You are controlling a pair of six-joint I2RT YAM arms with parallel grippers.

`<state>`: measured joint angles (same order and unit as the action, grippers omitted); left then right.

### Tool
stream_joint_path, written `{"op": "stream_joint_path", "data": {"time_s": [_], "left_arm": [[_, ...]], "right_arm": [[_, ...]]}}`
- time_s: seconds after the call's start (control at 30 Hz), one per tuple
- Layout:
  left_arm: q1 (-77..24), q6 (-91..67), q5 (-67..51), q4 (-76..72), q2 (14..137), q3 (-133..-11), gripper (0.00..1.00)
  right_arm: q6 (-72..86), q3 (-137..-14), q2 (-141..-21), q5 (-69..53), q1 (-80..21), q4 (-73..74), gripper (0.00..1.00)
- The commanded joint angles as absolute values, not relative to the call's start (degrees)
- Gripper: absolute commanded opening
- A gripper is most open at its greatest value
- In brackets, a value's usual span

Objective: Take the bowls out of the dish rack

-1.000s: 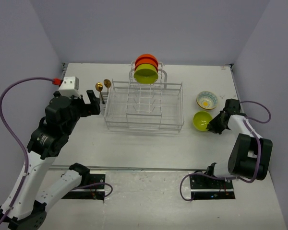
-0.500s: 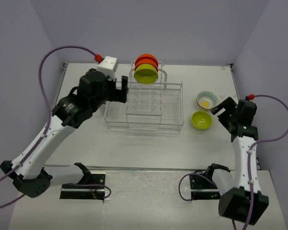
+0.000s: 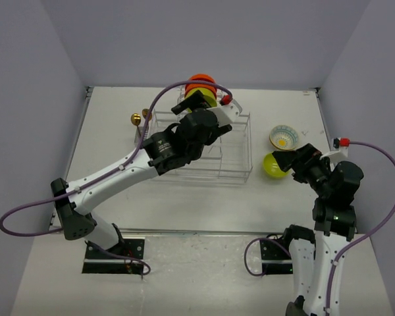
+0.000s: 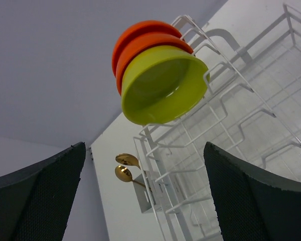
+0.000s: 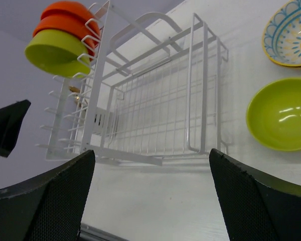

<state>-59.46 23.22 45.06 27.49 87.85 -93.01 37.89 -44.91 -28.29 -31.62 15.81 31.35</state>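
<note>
The white wire dish rack (image 3: 236, 157) stands mid-table. Two orange-red bowls (image 4: 140, 36) and a lime-green bowl (image 4: 163, 85) stand on edge in its divider loops at the far end. My left gripper (image 3: 189, 105) hovers over the rack just short of these bowls, open and empty; in the left wrist view (image 4: 144, 150) the lime-green bowl faces it. To the right of the rack, a second lime-green bowl (image 5: 281, 120) and a pale patterned bowl (image 5: 291, 37) rest on the table. My right gripper (image 3: 288, 161) is raised beside that lime-green bowl, open (image 5: 151, 153), holding nothing.
Two gold spoons (image 3: 140, 117) stand in a small holder at the rack's left end, also seen in the left wrist view (image 4: 124, 168). My left arm stretches across the rack's left half. Walls close in the table at the back and sides.
My left arm has swung from the table's left side to over the rack, toward the racked bowls. My right gripper opened, let go of the lime-green bowl on the table and lifted away.
</note>
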Motion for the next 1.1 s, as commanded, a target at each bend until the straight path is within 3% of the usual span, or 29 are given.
{"op": "stream_joint_path", "data": {"time_s": [0.0, 0.2, 0.37, 0.63, 0.93, 1.07], "left_arm": [[-57.84, 33.22, 41.50, 20.04, 88.06, -96.41, 1.00], [-50.63, 31.12, 30.34, 20.30, 90.17, -97.56, 0.96], [-47.90, 31.37, 27.08, 12.33, 89.04, -91.68, 0.80], [-47.81, 36.55, 23.91, -5.15, 84.82, -76.22, 0.76], [-47.46, 42.09, 25.49, -13.53, 87.88, -74.70, 0.76], [-47.37, 42.19, 24.70, -12.75, 89.12, -76.20, 0.68]], "right_arm": [[37.18, -47.81, -26.81, -39.28, 15.91, 32.52, 0.95], [36.48, -51.94, -23.73, -42.97, 15.91, 35.41, 0.95], [38.84, -53.79, -19.09, -44.91, 16.00, 34.64, 0.96], [40.88, -46.41, -14.42, -49.04, 15.91, 28.74, 0.96], [38.85, -44.74, -14.76, -50.54, 13.98, 27.69, 0.96], [38.06, -44.47, -15.03, -50.36, 12.75, 27.60, 0.96]]}}
